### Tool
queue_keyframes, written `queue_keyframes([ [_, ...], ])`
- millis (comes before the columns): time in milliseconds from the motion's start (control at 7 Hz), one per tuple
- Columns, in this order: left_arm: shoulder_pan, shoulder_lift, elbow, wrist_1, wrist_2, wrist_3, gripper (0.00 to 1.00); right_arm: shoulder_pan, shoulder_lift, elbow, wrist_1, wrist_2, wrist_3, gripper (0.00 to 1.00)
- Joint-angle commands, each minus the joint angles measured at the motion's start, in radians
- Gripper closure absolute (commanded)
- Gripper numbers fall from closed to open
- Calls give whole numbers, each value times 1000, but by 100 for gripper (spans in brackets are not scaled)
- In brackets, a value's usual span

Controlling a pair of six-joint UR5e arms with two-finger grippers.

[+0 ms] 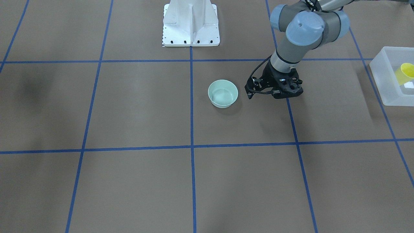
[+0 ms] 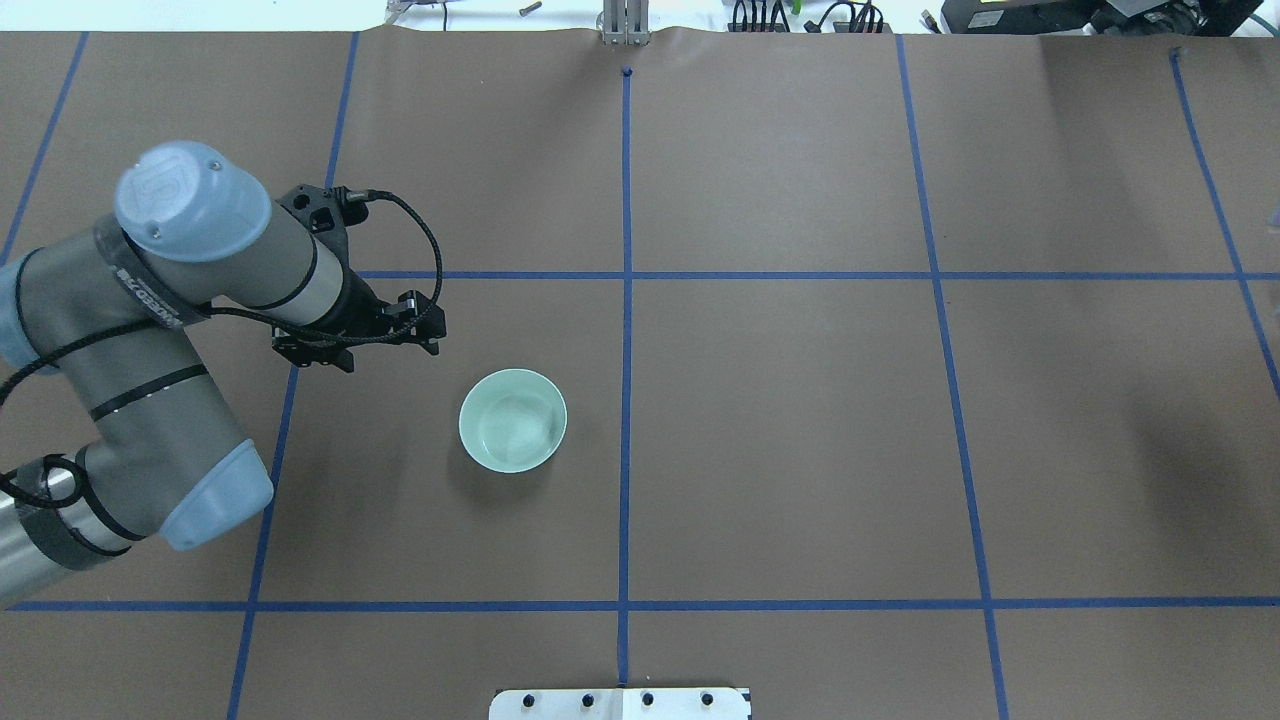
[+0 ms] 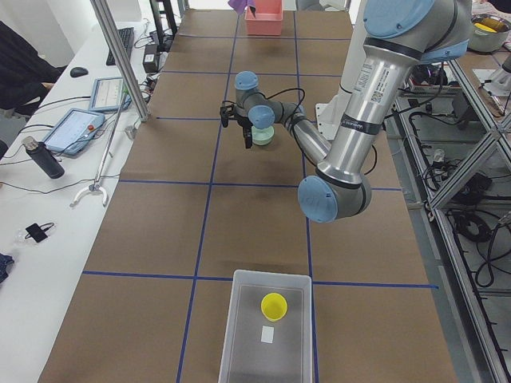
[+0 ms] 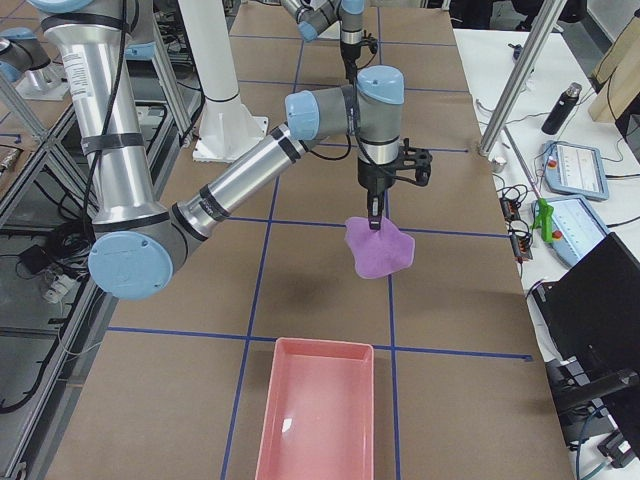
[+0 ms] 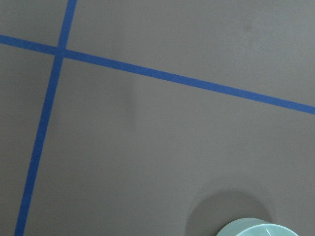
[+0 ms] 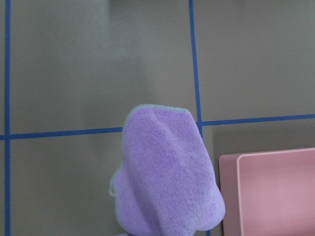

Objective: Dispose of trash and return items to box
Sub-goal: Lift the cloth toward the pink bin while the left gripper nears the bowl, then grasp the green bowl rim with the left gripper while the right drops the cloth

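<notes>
Soft, limp and light, the purple cloth (image 4: 379, 250) hangs below the right arm's jaws near the pink tray (image 4: 318, 420), while the bowl (image 2: 512, 420), likely stiff and best taken by its rim, sits on the bench (image 2: 800, 450) beside the left arm's jaws, which are spread wide, while the right pair is pressed together on the cloth.

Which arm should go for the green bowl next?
Left. The left gripper is just beside the bowl. The right gripper is far off, with the purple cloth hanging from it near the pink tray.
</notes>
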Motion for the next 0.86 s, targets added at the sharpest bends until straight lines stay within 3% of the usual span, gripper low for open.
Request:
queue_keyframes([
  [0, 84, -28, 47, -15, 40, -33, 2, 118, -19, -72, -3, -6, -176, 100],
  [429, 168, -54, 85, -23, 59, -59, 6, 170, -34, -108, -3, -58, -236, 100],
  [714, 181, -71, 177, -175, 88, -90, 97, 173, -68, -116, 13, -74, -244, 100],
])
